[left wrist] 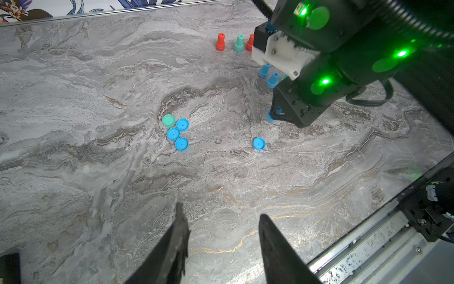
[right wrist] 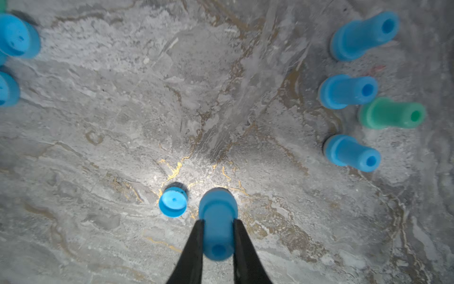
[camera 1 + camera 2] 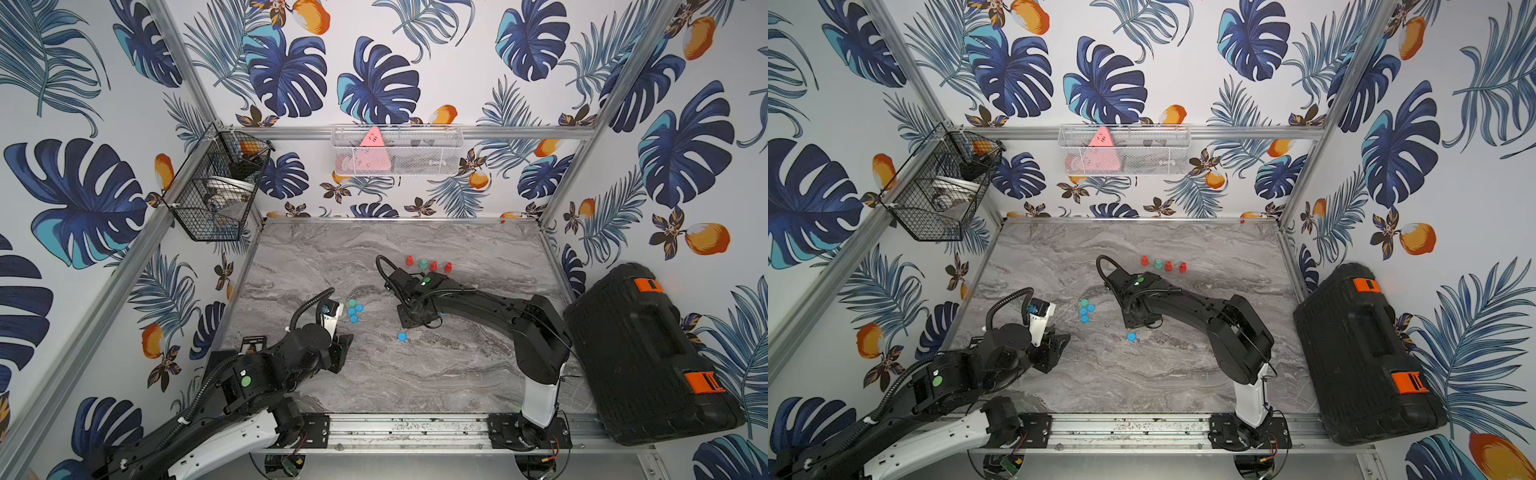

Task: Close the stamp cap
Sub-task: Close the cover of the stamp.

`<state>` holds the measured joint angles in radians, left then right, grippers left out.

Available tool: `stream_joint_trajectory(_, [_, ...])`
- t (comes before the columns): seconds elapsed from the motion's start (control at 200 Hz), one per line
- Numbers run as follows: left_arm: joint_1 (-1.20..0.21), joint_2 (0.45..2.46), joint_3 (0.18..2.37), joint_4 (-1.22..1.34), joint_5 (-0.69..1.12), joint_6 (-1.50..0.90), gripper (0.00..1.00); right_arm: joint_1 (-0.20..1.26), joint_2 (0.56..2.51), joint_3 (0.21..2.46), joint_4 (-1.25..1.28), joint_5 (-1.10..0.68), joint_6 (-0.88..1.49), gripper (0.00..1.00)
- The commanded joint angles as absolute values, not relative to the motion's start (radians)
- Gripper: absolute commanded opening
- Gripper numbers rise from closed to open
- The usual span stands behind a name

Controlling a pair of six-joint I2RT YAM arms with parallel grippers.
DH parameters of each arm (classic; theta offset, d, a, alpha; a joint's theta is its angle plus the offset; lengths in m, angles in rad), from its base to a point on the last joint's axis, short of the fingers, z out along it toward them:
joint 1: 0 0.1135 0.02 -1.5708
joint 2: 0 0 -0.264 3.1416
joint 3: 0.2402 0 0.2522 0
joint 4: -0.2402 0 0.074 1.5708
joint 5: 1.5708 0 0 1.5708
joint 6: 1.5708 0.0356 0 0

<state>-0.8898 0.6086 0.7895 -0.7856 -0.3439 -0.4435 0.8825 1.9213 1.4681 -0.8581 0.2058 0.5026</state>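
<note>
My right gripper (image 2: 218, 221) is shut on a blue stamp (image 2: 217, 205), held upright with its wide end toward the marble table (image 3: 374, 374). A single blue cap (image 2: 172, 202) lies on the table just beside that stamp, not touching it; it also shows in the top view as the lone blue cap (image 3: 402, 337). From the left wrist view the held stamp (image 1: 270, 118) pokes out below the right gripper (image 1: 276, 115). My left gripper (image 1: 222, 210) hovers open over bare table near the front left, with nothing between its fingers.
A cluster of one green cap (image 1: 168, 120) and three blue caps (image 1: 181, 143) lies left of centre. Red and teal stamps (image 3: 428, 264) stand in a row at the back; more blue stamps (image 2: 347, 91) and a green stamp (image 2: 393, 113) stand nearby. A black case (image 3: 640, 353) lies to the right.
</note>
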Motion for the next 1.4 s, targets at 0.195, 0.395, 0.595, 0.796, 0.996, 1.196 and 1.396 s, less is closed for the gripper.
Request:
stream_joint_trajectory(0.195, [-0.891,0.605,0.787,-0.770,-0.355,-0.440,0.51,0.913,1.969,1.489,-0.824,0.179,0.534,0.20])
stream_joint_trajectory(0.395, [-0.891,0.603,0.788,-0.772,-0.356,-0.441,0.51,0.937,1.984,1.494,-0.814,0.169,0.546,0.20])
stream_joint_trajectory(0.595, [-0.891,0.604,0.788,-0.771,-0.355,-0.441,0.51,0.957,1.985,1.485,-0.810,0.172,0.557,0.20])
stream_joint_trajectory(0.796, [-0.891,0.603,0.787,-0.771,-0.355,-0.442,0.51,0.963,1.986,1.473,-0.806,0.172,0.562,0.20])
stream_joint_trajectory(0.996, [-0.891,0.604,0.788,-0.772,-0.356,-0.441,0.51,0.965,1.979,1.456,-0.799,0.176,0.571,0.20])
stream_joint_trajectory(1.196, [-0.891,0.604,0.787,-0.771,-0.355,-0.442,0.51,0.970,1.976,1.441,-0.788,0.171,0.577,0.20])
stream_joint_trajectory(1.396, [-0.891,0.603,0.787,-0.770,-0.356,-0.443,0.51,0.981,1.977,1.427,-0.780,0.167,0.587,0.20])
